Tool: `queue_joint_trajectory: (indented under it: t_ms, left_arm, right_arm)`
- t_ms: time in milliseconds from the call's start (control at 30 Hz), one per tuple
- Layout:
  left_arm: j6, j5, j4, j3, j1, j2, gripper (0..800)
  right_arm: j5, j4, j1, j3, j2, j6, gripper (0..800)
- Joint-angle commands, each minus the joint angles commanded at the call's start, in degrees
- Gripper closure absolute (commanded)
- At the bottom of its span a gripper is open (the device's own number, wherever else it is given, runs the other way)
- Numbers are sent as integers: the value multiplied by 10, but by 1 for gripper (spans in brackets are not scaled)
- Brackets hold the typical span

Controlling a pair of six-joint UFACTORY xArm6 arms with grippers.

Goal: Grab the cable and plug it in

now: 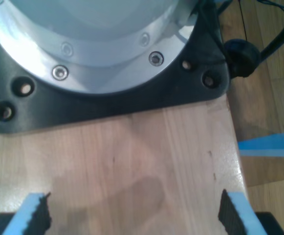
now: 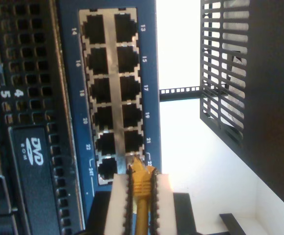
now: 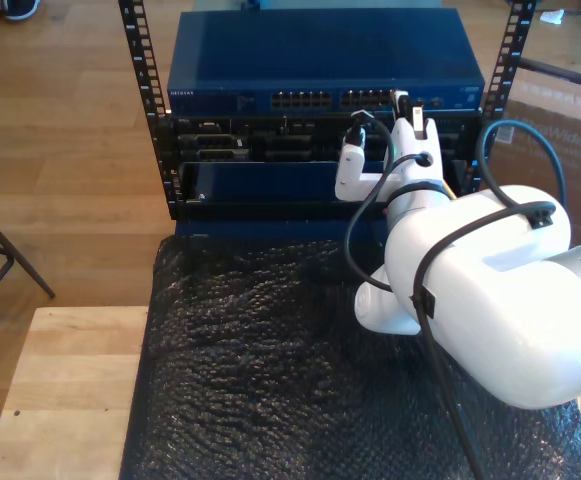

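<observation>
Second wrist view: my second pincer (image 2: 141, 196) is clamped on the cable (image 2: 141, 183), white pads either side, clear plug tip just at the last ports of the switch (image 2: 110, 93) — near port 23, touching or not I cannot tell. Open bright gap beside the switch, then a black vented panel (image 2: 244, 88). DVD drive (image 2: 34, 161) sits next to the port block. Exterior view: that arm (image 3: 470, 290) reaches over black bubble wrap (image 3: 270, 380) to the rack. First wrist view: my first pincer (image 1: 134, 215) spread apart over bare wooden table (image 1: 132, 156), facing an arm base (image 1: 98, 54).
</observation>
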Motion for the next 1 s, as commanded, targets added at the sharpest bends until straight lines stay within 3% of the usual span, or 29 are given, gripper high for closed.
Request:
queue_joint_trajectory:
  t_ms: [333,533,667,1000]
  left_arm:
    - [0,0,0,0,0,0,0]
    - [0,0,0,0,0,0,0]
    - [0,0,0,0,0,0,0]
    - [0,0,0,0,0,0,0]
  right_arm:
    - [9,-2,-1,-18,10,3,800]
    - [11,-6,-4,-10,4,3,502]
    - [21,-6,-3,16,-23,3,391]
    - [53,-5,4,123,-107,4,318]
